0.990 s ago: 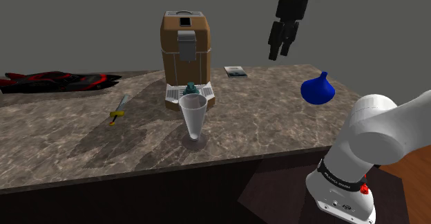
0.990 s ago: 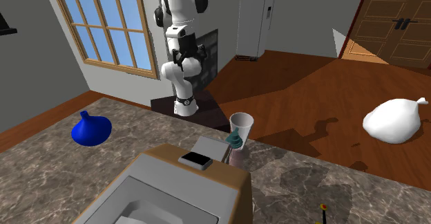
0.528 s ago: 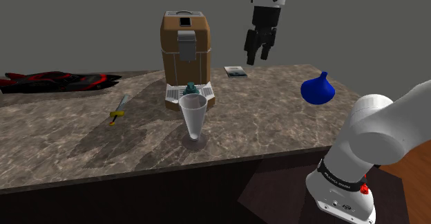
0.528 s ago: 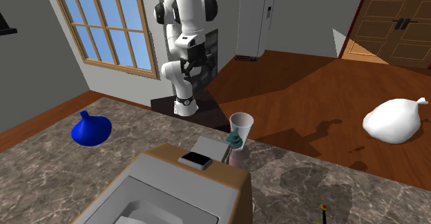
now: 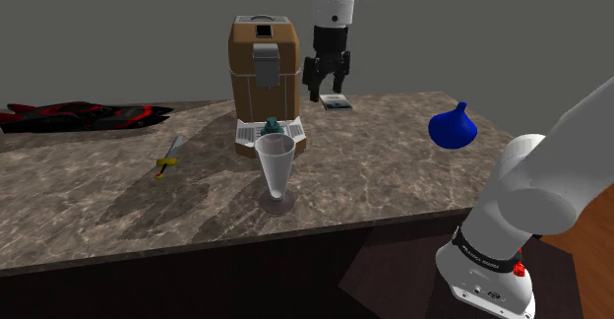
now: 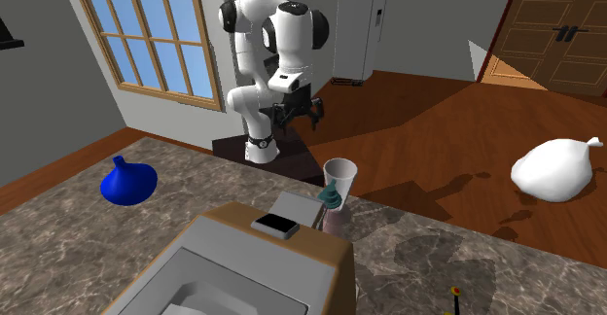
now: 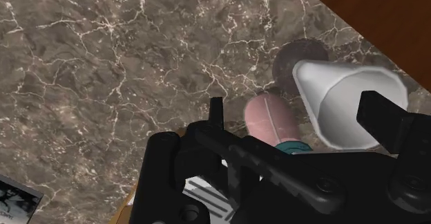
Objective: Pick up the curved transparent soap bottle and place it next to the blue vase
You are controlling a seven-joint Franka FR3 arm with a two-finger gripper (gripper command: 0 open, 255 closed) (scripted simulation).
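Arm (image 5: 536, 194): base on the stand at the shoulder view's lower right, nearest the camera. The upper links arch out past the top edge, and the wrist points straight down. Gripper (image 5: 327, 91) hangs in the air towards the front of the marbled counter (image 5: 413, 174), to the shoulder view's right of the brown coffee machine (image 5: 265, 66), touching nothing. Fingers (image 7: 216, 115) stand wide apart, empty. Nearest the counter's front edge is a white cone-shaped cup (image 5: 276, 164), narrow end down. Just behind it, between the cup and the machine's drip tray, is the soap bottle (image 7: 271, 117). It has a pinkish, rounded body and a teal pump top (image 5: 272, 126); in the shoulder view the cup hides most of the body. Bottle upright, long axis vertical, pump end up. The wrist view looks down on it from above, so it reads foreshortened. Whether bottle and cup touch: cannot tell. Blue vase (image 5: 452, 128) sits on the counter towards the shoulder view's right, neck up, well apart from the bottle.
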